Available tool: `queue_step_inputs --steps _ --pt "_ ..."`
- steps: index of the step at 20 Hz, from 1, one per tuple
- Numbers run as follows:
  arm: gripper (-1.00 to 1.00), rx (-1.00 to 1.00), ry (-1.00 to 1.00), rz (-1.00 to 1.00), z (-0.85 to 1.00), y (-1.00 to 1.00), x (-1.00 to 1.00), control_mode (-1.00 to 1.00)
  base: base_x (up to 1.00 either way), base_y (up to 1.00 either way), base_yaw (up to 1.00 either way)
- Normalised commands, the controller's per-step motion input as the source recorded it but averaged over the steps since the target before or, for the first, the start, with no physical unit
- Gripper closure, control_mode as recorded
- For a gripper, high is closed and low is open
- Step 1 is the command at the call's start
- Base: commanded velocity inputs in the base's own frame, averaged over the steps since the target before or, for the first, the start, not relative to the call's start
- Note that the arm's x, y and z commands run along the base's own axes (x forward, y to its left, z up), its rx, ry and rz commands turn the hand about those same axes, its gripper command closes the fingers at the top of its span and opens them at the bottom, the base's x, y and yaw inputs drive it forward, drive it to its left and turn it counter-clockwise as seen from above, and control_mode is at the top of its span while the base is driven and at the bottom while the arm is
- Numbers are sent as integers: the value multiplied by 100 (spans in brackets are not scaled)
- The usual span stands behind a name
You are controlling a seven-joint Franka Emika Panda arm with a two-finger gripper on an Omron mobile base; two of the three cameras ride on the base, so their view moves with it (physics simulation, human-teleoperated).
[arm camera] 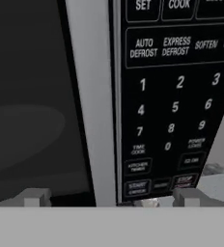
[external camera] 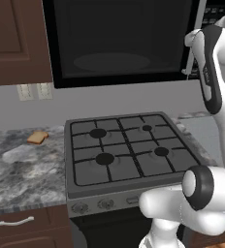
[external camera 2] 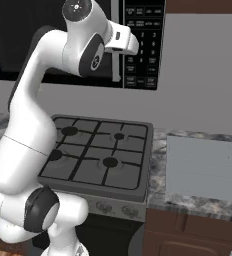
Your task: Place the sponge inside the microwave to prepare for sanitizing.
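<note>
Hand view looked straight along the gripper (arm camera: 111, 198), whose two finger tips stood wide apart with nothing between them; to the left of the tool lay the dark glass door of the microwave (arm camera: 32, 96), shut as far as could be judged, with the pale round of the turntable (arm camera: 22, 135) faint behind the glass; dead ahead of the tool ran the grey edge strip (arm camera: 92, 96) of the door, close in front of the tips; to the right of it sat the black keypad (arm camera: 174, 106); so the task looked barely begun, since the door was not yet opened and nothing yellow lay inside; where the sponge lay could not be told; opening the door, fetching the sponge and setting it on the turntable all appeared to be left; on the counter (external camera: 22, 169), far below and to the left of the tool, lay only a single piece of something; the arm stood raised high over the stove (external camera: 129, 150), elbow bent, forearm reaching forward, the hand levelled at the door's edge.
</note>
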Motion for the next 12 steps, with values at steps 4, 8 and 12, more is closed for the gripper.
queue_step_inputs --steps 4,8,12 --pt "-100 0 0 0 -3 0 44 -100 0 0 0" --pt "-100 0 0 0 -1 0 36 -100 0 0 0" --pt "-100 0 0 0 0 0 26 -100 0 0 0"
